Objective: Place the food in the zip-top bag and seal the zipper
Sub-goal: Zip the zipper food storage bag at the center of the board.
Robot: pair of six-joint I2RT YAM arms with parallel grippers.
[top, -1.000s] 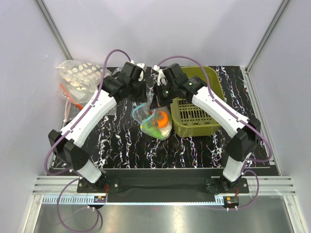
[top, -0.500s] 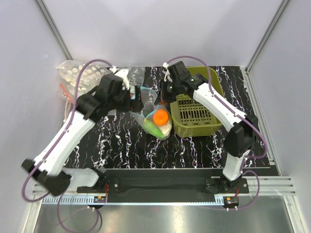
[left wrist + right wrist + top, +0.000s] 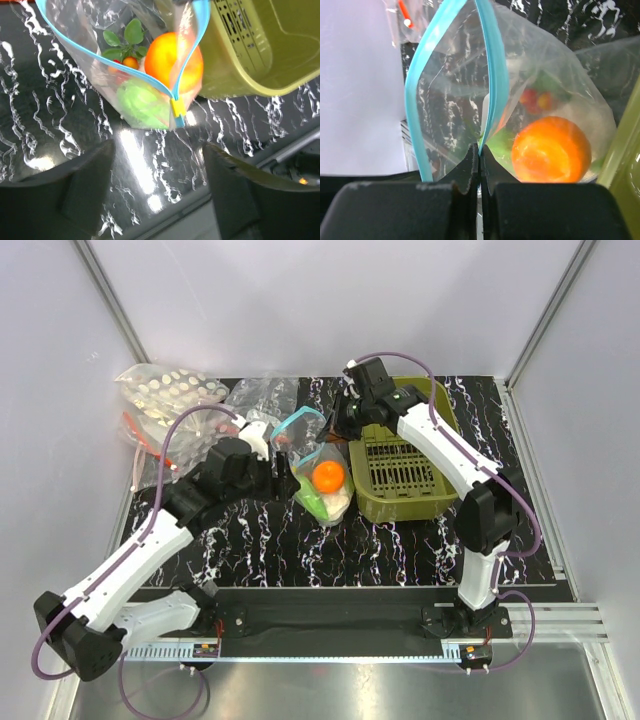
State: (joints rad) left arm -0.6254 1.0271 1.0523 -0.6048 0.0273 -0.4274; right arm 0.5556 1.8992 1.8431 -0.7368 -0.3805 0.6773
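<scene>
1. Sealing is the step in hand, I judge: food [image 3: 175, 62] sits inside zip-top bag [image 3: 322, 480] on table [image 3: 250, 540], touching basket [image 3: 400, 505].
2. Right tool [image 3: 479, 155] pinches zipper [image 3: 410, 100] end; mouth gapes.
3. Left tool [image 3: 160, 185] wide, empty.
4. Next I'd grip yellow slider [image 3: 176, 109] and run it along.

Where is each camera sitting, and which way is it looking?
Top camera: sits high above and behind the arms and looks down at the table; both whole arms show.
Left wrist camera: rides on the left arm and looks down and forward at the zip-top bag; the left gripper shows open at the bottom.
Right wrist camera: rides on the right arm and looks into the bag's open mouth; the right gripper shows shut on the zipper.
Both wrist views share the orange piece and the green basket.
</scene>
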